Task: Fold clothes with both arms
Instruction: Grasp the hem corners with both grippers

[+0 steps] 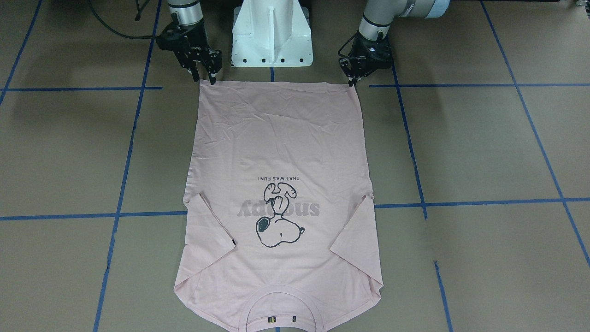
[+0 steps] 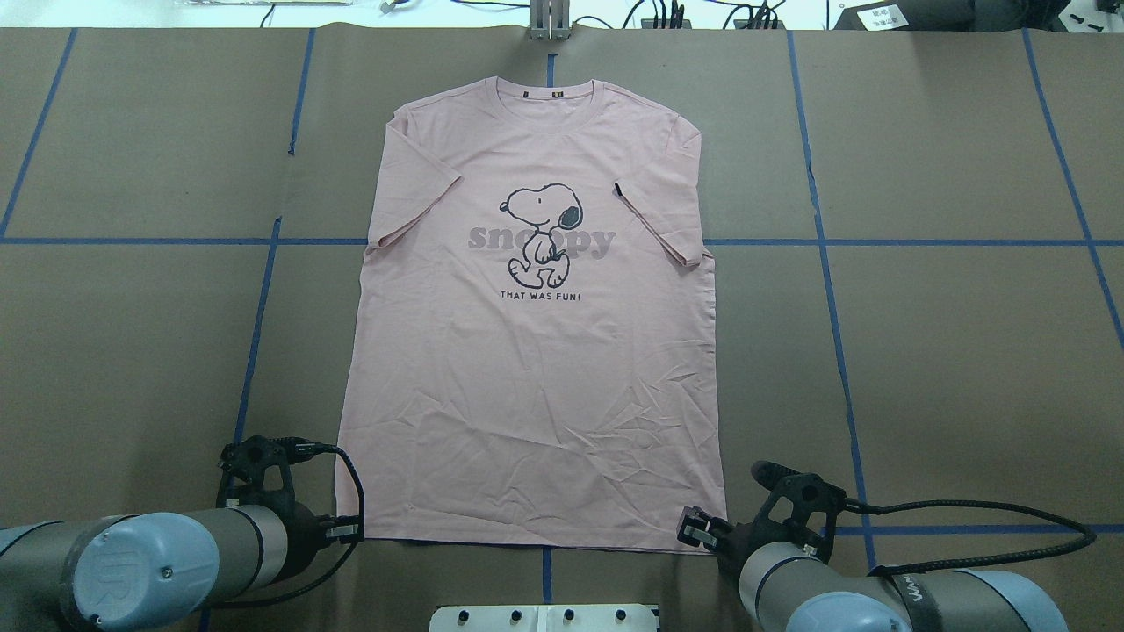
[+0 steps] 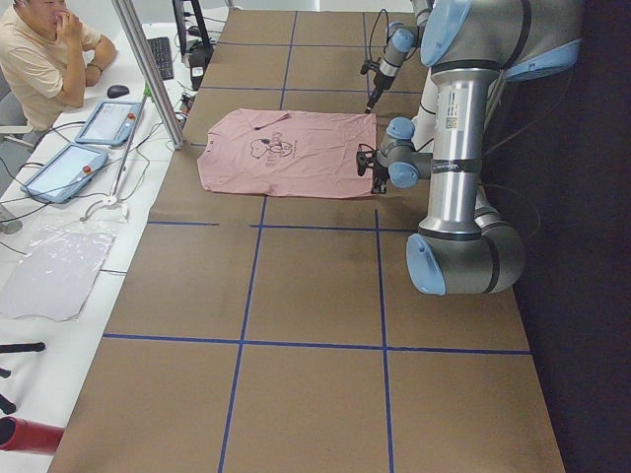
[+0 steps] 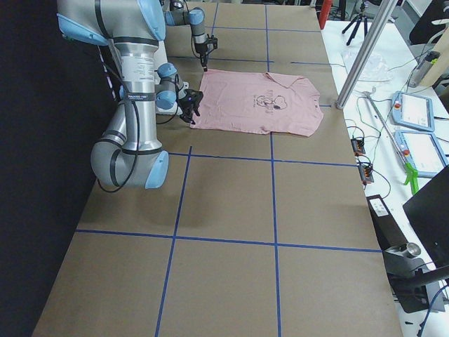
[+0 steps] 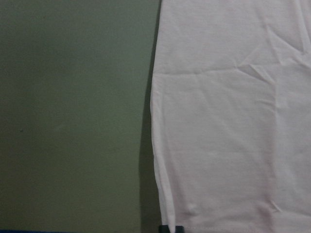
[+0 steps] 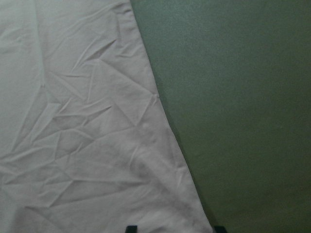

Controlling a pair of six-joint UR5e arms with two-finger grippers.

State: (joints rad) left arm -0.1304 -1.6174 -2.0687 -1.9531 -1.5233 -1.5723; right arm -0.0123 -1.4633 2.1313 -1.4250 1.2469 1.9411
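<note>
The pale pink T-shirt (image 1: 281, 138) (image 2: 536, 377) lies flat and face up on the brown table, with its collar far from the robot, both sleeves folded in over the chest and the hem at the robot's side. My left gripper (image 1: 352, 82) (image 5: 171, 228) is down at the hem's left corner. Its fingertips are together on the cloth edge (image 5: 233, 121). My right gripper (image 1: 204, 77) (image 6: 175, 228) is at the other hem corner. It is open, with its two fingertips astride the wrinkled cloth (image 6: 73, 121).
The white pedestal (image 1: 272, 37) stands between the arms just behind the hem. Blue tape lines (image 2: 263, 290) grid the table. In the exterior left view a person (image 3: 44, 54) sits at a side desk with tablets (image 3: 108, 120). A metal post (image 4: 361, 63) rises beyond the collar.
</note>
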